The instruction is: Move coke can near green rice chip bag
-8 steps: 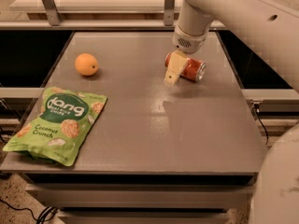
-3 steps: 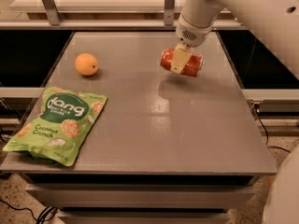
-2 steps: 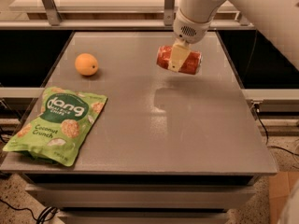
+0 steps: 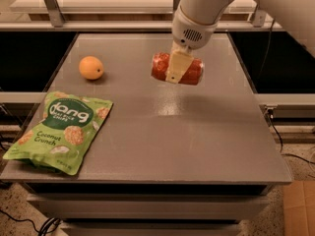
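My gripper [image 4: 175, 69] hangs from the white arm over the middle of the grey table [image 4: 197, 132]. It is shut on the coke can [image 4: 191, 72], a red can held on its side in the air above the table. One cream finger [image 4: 176, 67] crosses the can's front. The green rice chip bag [image 4: 61, 130] lies flat at the table's front left corner, well to the left of and nearer than the can.
A round orange fruit [image 4: 91, 67] sits on the table's left side, behind the bag. A metal frame and a lighter shelf stand behind the table. A cardboard box corner [image 4: 300, 208] shows on the floor at the right.
The gripper has closed on the can, lifted it off the table and carried it left, toward the middle of the table.
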You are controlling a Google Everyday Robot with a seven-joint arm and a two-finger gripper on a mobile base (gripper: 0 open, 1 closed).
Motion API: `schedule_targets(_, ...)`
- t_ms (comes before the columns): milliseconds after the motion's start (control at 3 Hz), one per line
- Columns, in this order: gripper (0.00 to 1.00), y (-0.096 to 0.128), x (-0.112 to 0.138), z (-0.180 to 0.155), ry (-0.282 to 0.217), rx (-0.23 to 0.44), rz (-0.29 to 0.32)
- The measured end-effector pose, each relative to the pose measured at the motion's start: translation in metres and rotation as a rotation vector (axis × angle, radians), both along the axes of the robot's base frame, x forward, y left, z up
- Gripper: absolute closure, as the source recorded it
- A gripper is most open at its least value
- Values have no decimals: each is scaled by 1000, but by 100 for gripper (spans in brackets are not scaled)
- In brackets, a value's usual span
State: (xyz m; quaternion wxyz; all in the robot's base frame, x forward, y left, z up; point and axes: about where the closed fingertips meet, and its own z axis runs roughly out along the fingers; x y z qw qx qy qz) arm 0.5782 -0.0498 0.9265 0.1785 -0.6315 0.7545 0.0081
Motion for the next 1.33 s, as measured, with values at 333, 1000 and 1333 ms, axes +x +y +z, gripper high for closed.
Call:
schedule_targets(333,100,27,-34,-7,42,27,81)
schedule_targets(1000,100,43,-42,-17,62,-2,156)
schedule_targets(1333,100,60,-54,-25,80,-23,242)
